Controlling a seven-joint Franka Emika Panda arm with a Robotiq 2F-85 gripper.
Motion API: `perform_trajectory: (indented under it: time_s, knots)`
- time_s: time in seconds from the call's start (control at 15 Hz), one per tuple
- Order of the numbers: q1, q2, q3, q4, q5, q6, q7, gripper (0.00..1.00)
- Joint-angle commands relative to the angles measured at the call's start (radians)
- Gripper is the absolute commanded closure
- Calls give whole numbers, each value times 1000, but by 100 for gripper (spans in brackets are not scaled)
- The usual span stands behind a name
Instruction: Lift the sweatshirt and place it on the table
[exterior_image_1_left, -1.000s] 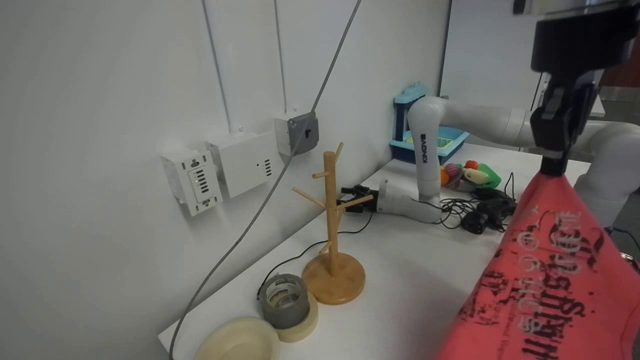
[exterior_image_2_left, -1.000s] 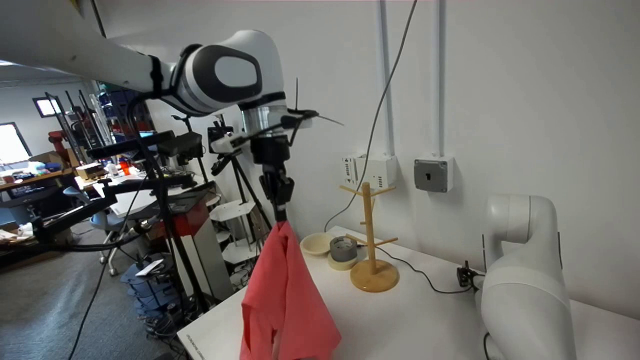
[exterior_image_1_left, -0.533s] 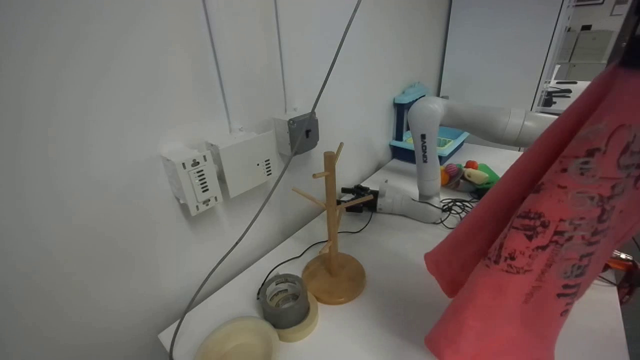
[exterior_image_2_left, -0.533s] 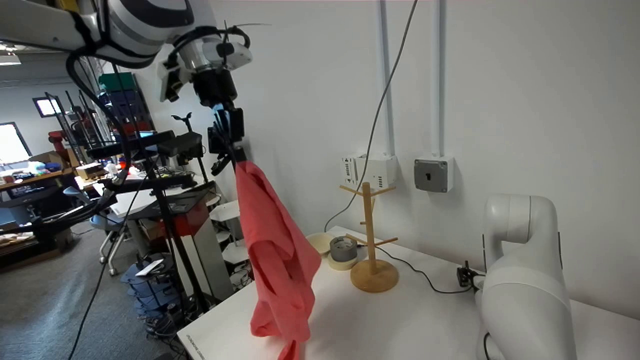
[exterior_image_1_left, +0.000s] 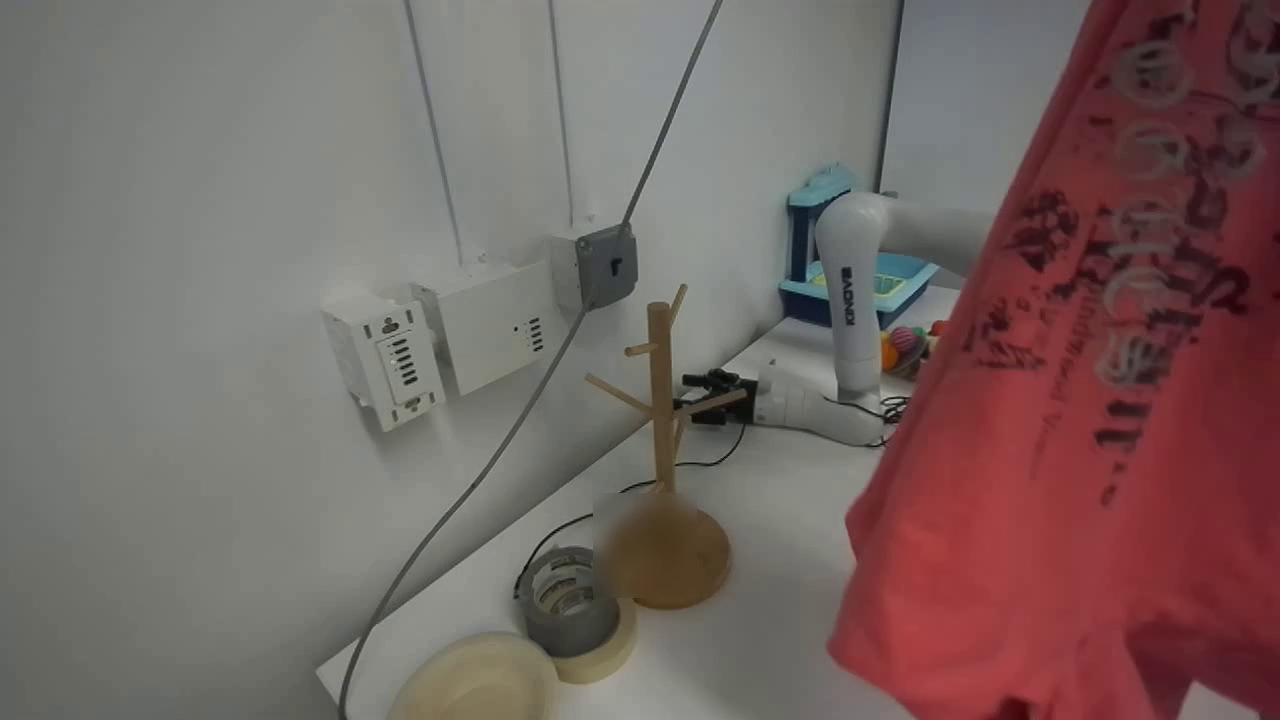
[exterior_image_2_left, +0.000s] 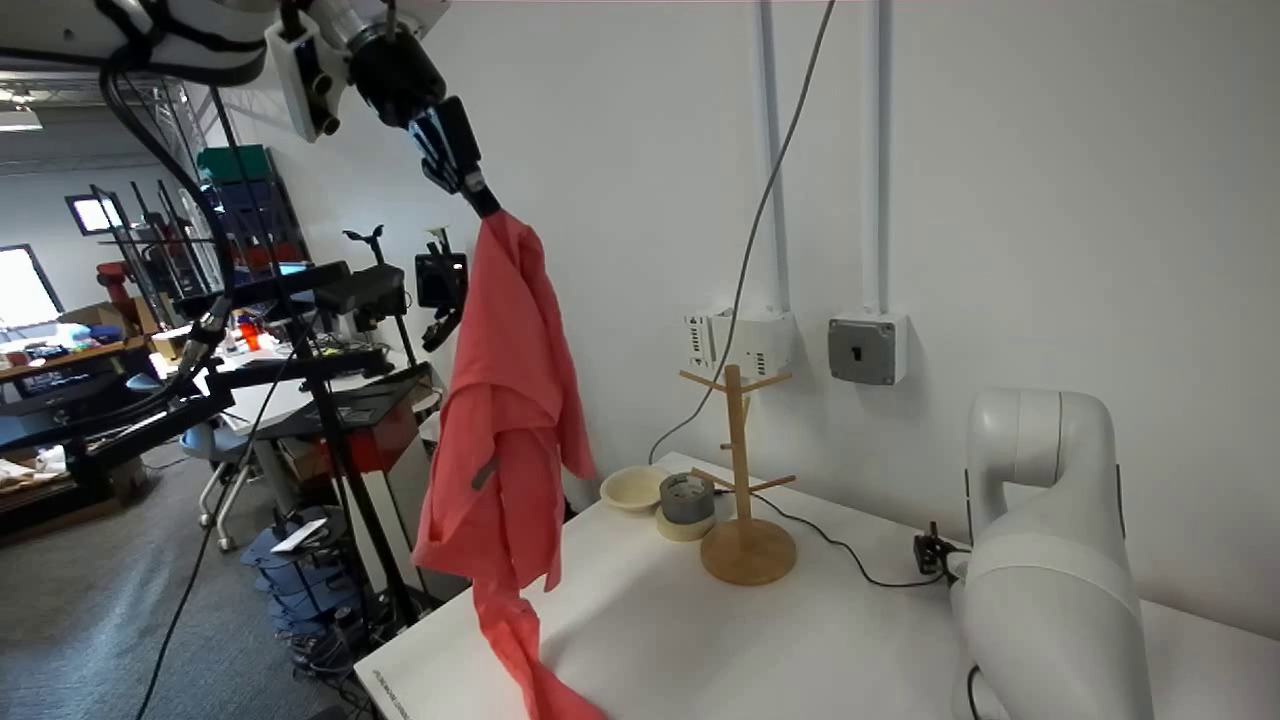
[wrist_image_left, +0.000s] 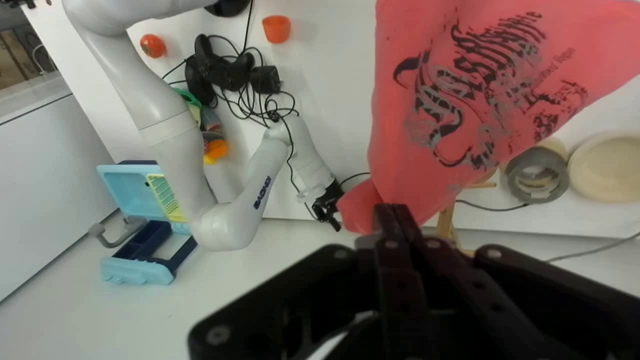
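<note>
The red sweatshirt (exterior_image_2_left: 510, 400) with dark and grey print hangs from my gripper (exterior_image_2_left: 487, 205) in an exterior view. Its lower end trails down in front of the white table (exterior_image_2_left: 800, 640) to the bottom edge; I cannot tell whether it touches the tabletop. The sweatshirt (exterior_image_1_left: 1080, 430) fills the right side in an exterior view where my gripper is out of frame. In the wrist view my gripper (wrist_image_left: 395, 207) has its fingers together, with the sweatshirt (wrist_image_left: 465, 90) spreading out beyond the tips. The pinched cloth is hidden between the fingers.
A wooden mug tree (exterior_image_1_left: 663, 420), stacked tape rolls (exterior_image_1_left: 570, 600) and a pale bowl (exterior_image_1_left: 480, 680) stand by the wall. A second white arm (exterior_image_2_left: 1050, 580) lies over the table. A blue toy sink (exterior_image_1_left: 900, 290) stands behind. A loose cable (exterior_image_2_left: 770, 190) hangs along the wall.
My gripper has risen, moved left and tilted in an exterior view, carrying the sweatshirt up with it. In an exterior view the gripper has left the frame and the sweatshirt covers more of the right side.
</note>
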Motion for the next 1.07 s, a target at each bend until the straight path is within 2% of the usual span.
perform_trajectory:
  time_s: [0.0, 0.07, 0.13, 0.2, 0.33, 0.4, 0.6, 0.73, 0.8, 1.0]
  knots:
    - [-19, 19, 7, 58, -126, 59, 102, 100]
    - [-16, 23, 10, 59, -138, 42, 119, 100]
    - [-8, 34, 3, 75, -97, 4, 79, 100]
    - [2, 45, -10, 91, -15, -28, 16, 100]
    - [5, 57, -24, 92, 77, -47, -39, 100]
    - [-6, 56, -6, 67, -9, -29, 43, 100]
    - [11, 87, -28, 84, 124, -103, -97, 100]
    - [-1, 88, -10, 45, -36, -57, 45, 100]
    - [0, 96, -10, 41, -79, -57, 65, 100]
    - [7, 136, -18, 46, -129, -62, 99, 100]
